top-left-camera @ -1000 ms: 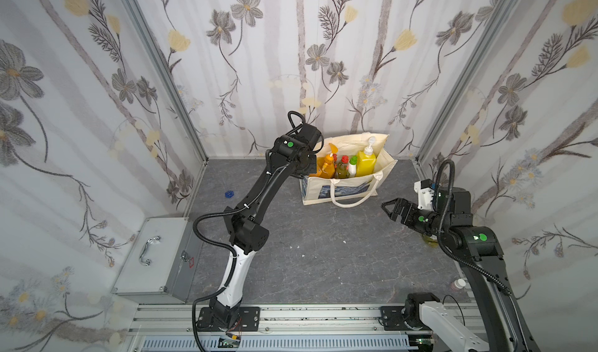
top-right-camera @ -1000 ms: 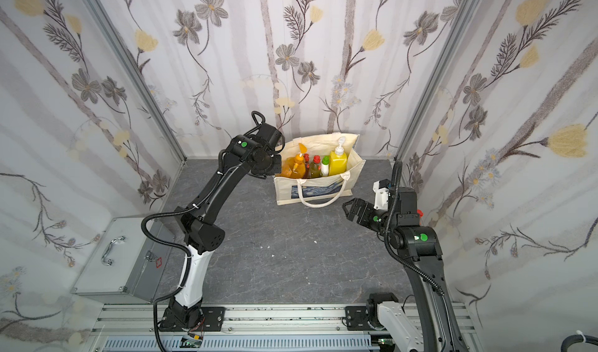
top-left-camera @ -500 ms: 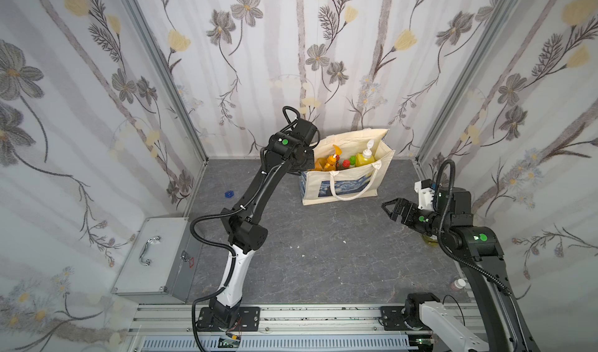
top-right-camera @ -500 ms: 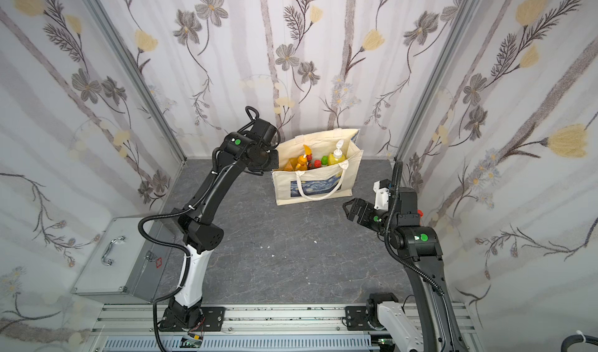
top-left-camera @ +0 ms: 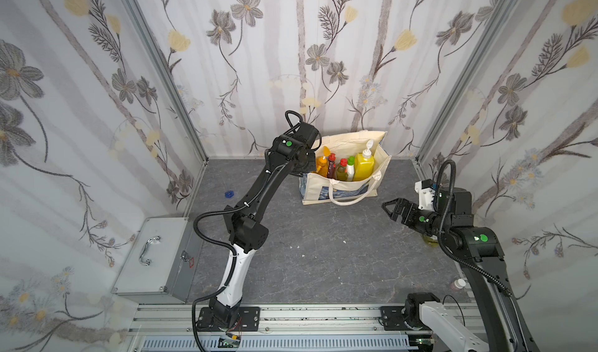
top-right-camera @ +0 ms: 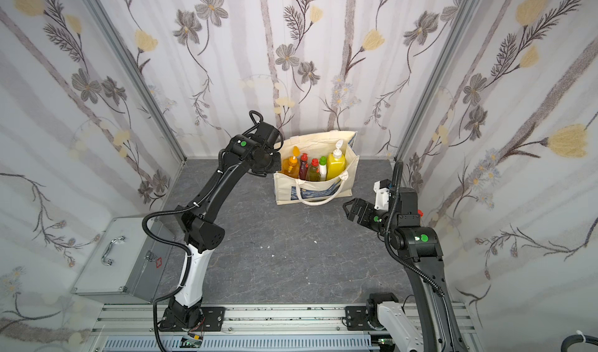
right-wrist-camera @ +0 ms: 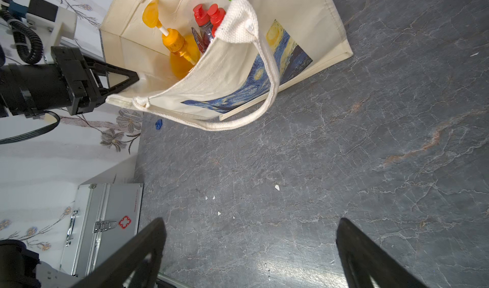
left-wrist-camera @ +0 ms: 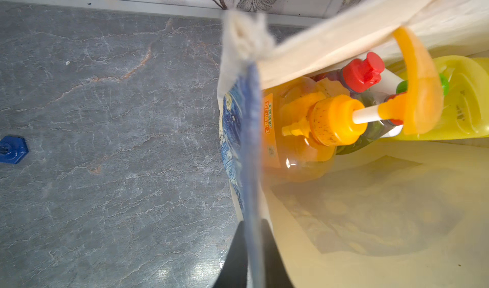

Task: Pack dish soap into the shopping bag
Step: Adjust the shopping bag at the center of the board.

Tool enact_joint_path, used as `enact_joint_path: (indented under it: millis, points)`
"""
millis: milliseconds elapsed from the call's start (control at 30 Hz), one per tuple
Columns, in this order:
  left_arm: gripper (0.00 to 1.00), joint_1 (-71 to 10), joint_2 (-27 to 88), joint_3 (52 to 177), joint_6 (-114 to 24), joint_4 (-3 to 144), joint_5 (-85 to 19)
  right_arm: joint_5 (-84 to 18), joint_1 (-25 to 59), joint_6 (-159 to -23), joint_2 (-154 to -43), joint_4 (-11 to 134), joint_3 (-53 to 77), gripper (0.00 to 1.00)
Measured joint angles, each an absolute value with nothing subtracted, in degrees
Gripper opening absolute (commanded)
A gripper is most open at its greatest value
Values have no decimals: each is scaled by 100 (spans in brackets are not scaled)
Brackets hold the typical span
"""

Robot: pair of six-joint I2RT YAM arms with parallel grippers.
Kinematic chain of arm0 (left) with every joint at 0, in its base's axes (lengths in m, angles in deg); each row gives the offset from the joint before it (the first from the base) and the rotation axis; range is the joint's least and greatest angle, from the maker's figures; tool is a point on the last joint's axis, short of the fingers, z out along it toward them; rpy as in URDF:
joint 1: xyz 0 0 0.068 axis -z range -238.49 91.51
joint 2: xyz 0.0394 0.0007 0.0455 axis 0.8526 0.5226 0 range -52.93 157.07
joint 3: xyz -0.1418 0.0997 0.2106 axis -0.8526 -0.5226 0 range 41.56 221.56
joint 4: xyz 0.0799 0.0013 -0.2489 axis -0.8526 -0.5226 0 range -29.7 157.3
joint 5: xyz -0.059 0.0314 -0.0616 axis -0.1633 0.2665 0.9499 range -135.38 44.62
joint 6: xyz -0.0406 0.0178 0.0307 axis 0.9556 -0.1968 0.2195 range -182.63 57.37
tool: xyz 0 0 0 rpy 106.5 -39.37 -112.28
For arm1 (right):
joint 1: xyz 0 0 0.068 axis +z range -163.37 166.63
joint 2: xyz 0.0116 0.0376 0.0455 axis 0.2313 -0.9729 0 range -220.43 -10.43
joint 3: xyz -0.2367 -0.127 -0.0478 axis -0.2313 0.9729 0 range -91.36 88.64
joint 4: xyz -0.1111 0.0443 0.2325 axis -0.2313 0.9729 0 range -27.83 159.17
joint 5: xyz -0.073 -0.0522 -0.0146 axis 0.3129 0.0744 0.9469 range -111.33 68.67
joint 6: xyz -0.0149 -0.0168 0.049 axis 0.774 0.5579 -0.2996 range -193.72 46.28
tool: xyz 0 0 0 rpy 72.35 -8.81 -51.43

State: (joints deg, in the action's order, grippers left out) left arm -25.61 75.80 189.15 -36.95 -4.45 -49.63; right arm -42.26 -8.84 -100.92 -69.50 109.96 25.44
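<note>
The shopping bag (top-left-camera: pixel 343 190) stands upright at the back of the floor, blue print facing forward. Inside it stand an orange pump bottle (top-left-camera: pixel 321 166), a red bottle (top-left-camera: pixel 331 167), a red-capped yellow-green bottle (top-left-camera: pixel 342 169), a green-capped white bottle (top-left-camera: pixel 350 169) and a yellow pump bottle (top-left-camera: pixel 364 166). My left gripper (left-wrist-camera: pixel 254 221) is at the bag's left end, one finger on each side of the bag wall (left-wrist-camera: pixel 238 119), pinching it. My right gripper (top-left-camera: pixel 390 208) hovers open and holds nothing, right of the bag and apart from it. A yellow-green bottle (top-left-camera: pixel 432 239) shows partly under my right arm.
A silver case (top-left-camera: pixel 155 253) with a handle lies at the front left. A small blue hexagonal piece (top-left-camera: pixel 229 194) sits on the floor left of the bag. A small capped bottle (top-left-camera: pixel 458 284) stands by the right wall. Flowered walls enclose three sides; the rail (top-left-camera: pixel 291 314) runs along the front.
Half a second ago my left gripper held the bag's left end lifted and tilted. The bag now stands level again, where it was a second ago. The right arm has not moved.
</note>
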Motion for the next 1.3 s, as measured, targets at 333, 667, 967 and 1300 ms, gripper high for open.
enact_joint_path:
  millis: [333, 667, 967, 1300]
  points:
    - [92, -2561, 7617, 18779, -3678, -320, -4808, -3885, -925, -10103, -6875, 11173, 2122, 100]
    - [100, -2554, 7062, 18572, -3713, -272, -4797, -2497, -1437, -9952, -6917, 11967, 1193, 100]
    - [100, -2554, 5829, 17332, -3711, 117, -4826, -2099, -2589, -9620, -7114, 12489, 907, 100]
    - [100, -2589, 4216, 15499, -3569, 554, -4507, -2123, -3817, -9132, -7374, 12590, 903, 100]
